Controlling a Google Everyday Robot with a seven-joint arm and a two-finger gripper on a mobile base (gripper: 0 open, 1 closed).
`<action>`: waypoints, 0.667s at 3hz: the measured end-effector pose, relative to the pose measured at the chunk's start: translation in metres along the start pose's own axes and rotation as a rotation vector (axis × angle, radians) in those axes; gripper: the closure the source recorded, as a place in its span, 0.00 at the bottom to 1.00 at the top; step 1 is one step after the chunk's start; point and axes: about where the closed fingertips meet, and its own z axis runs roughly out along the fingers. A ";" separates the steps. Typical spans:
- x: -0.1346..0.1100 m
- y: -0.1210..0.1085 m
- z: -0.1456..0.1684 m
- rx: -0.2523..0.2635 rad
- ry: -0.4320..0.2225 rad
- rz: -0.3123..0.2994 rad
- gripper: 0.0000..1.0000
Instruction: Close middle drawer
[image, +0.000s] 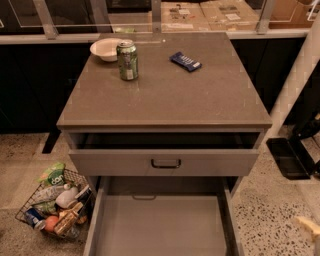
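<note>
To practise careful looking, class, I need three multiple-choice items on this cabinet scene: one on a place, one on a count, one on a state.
1. Where is the can?
A. on the cabinet top, beside the bowl
B. on a chair
C. on a shelf

2. How many things stand on the cabinet top?
A. one
B. three
C. five

3. The middle drawer is:
A. shut
B. pulled far out
C. lifted off

Answers:
1 A: the can stands by the bowl at the back of the top.
2 B: bowl, can and blue packet.
3 B: its bare floor shows below the top drawer.
The gripper, seemingly the pale tip at the lower right edge, is apart from the middle drawer.
</note>
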 end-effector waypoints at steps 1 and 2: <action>0.005 0.027 0.055 -0.047 -0.003 -0.001 0.00; 0.000 0.062 0.114 -0.110 0.004 -0.066 0.00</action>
